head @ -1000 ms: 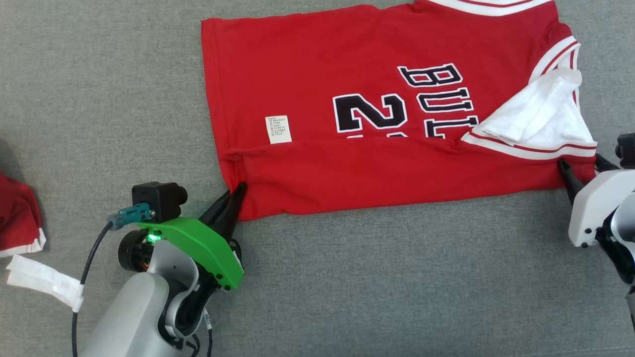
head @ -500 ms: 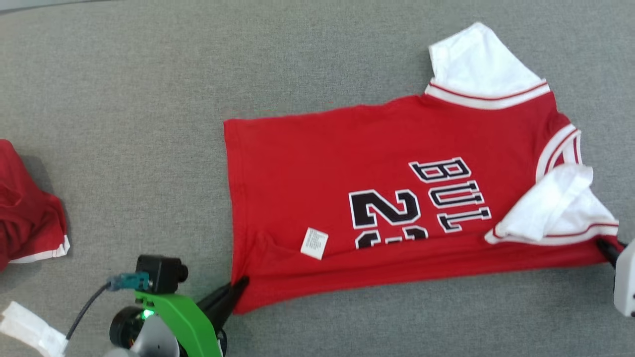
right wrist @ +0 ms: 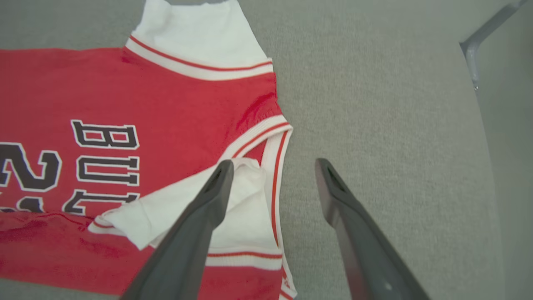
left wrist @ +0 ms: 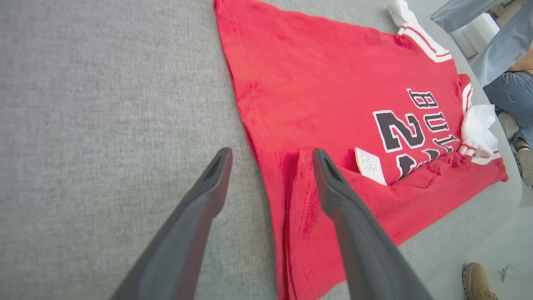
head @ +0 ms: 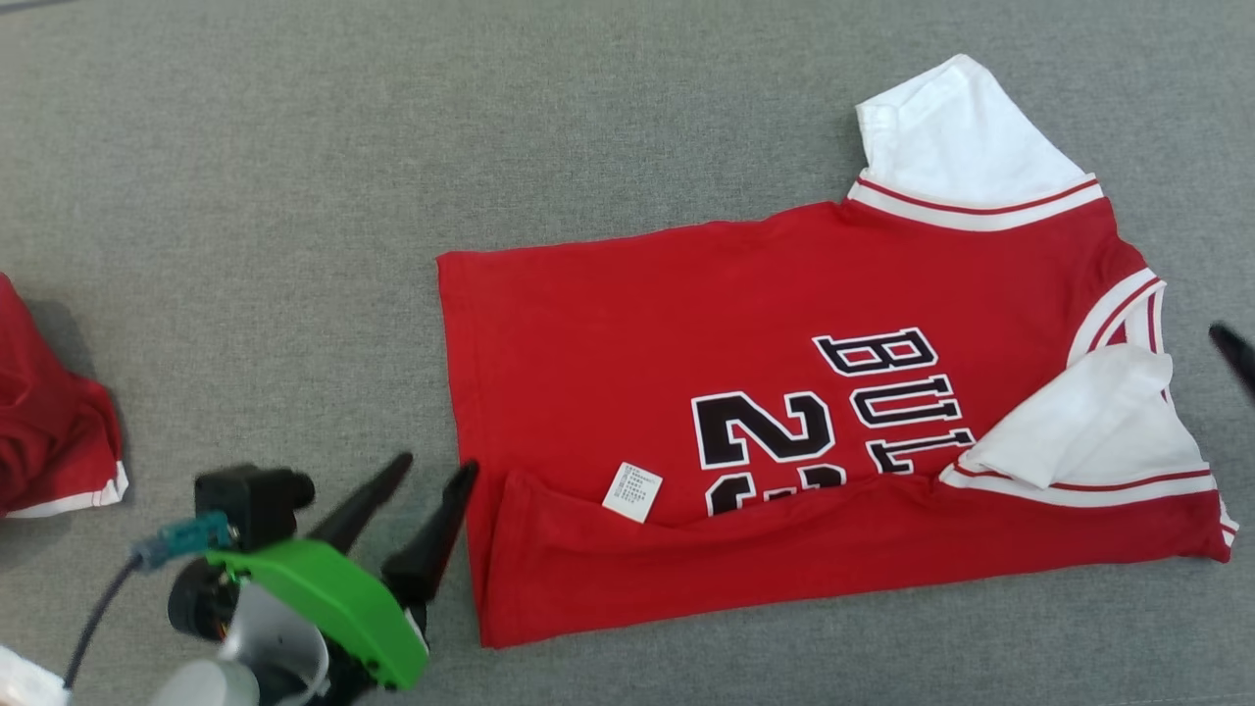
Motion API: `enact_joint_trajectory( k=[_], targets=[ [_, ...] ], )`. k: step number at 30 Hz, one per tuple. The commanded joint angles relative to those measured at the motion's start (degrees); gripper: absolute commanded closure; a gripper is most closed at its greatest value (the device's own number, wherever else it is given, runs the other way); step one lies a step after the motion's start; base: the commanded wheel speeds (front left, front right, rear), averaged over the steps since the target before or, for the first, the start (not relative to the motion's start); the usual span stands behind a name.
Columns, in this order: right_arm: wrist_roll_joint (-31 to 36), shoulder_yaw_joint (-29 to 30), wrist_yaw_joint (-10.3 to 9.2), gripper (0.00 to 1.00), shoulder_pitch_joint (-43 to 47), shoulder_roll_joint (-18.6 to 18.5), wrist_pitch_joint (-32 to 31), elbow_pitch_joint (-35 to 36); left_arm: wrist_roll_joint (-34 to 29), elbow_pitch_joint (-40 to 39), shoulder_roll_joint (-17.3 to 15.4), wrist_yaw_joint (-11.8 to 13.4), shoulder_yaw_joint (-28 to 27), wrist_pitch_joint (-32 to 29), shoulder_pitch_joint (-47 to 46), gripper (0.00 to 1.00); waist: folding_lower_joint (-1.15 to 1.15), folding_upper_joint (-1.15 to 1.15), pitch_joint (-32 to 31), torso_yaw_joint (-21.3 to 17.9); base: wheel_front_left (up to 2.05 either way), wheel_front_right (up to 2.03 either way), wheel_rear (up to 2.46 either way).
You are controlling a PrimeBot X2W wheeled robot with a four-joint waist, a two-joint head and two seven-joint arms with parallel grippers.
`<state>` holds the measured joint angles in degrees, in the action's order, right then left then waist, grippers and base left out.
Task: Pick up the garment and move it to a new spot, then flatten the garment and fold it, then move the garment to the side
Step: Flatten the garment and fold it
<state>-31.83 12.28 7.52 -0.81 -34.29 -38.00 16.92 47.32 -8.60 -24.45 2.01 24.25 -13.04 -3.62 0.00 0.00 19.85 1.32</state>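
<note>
Head view: the garment [head: 784, 392], a red jersey with white sleeves and black lettering edged in white, lies spread on the grey surface [head: 294, 176], right of centre. Its hem is toward the robot's left and its collar end toward the right. The near long edge is folded up over the body in a band that covers the lower part of the number and letters. A white care label [head: 632, 490] pokes out from under that fold near the hem. The far sleeve [head: 956, 127] lies flat beyond the body; the near sleeve [head: 1088, 431] is doubled back over the chest and rumpled.

The left gripper [head: 436, 464] sits just beside the hem's near corner, fingers spread wide and holding nothing. In the left wrist view one finger hangs over the red edge and the other over bare grey.

In the right wrist view the right gripper [right wrist: 273, 163] is also wide and empty, with one finger over the rumpled sleeve and the other over bare grey beside the collar.

Well apart at the left edge lies another red cloth [head: 49, 431] with white trim. Past the surface's far end, the left wrist view shows a person [left wrist: 510, 91] in jeans and a tan shoe [left wrist: 474, 279] on the floor.
</note>
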Motion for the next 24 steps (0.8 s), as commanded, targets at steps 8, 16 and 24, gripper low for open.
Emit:
enact_joint_trajectory(
  k=[8,16,24],
  targets=[
    [10.53,-9.68,-0.06,0.00,-30.32,2.53,-2.72,-7.96,-3.24,8.32,3.95,0.28,0.28,-3.89,-23.27,0.00,0.00,0.00,14.32,4.89,0.00,0.00,0.00],
    [18.24,-15.85,-0.06,0.00,-47.59,4.91,-0.84,-28.63,-7.21,23.14,9.72,-4.09,6.08,-4.37,-36.85,0.00,0.00,0.00,19.31,9.56,0.00,0.00,0.00],
    [15.25,-20.95,0.05,0.00,-49.39,5.94,1.99,-39.78,-6.58,31.69,9.81,-6.43,8.64,-4.96,-37.48,0.00,0.00,0.00,18.01,9.48,0.00,0.00,0.00]
  ],
)
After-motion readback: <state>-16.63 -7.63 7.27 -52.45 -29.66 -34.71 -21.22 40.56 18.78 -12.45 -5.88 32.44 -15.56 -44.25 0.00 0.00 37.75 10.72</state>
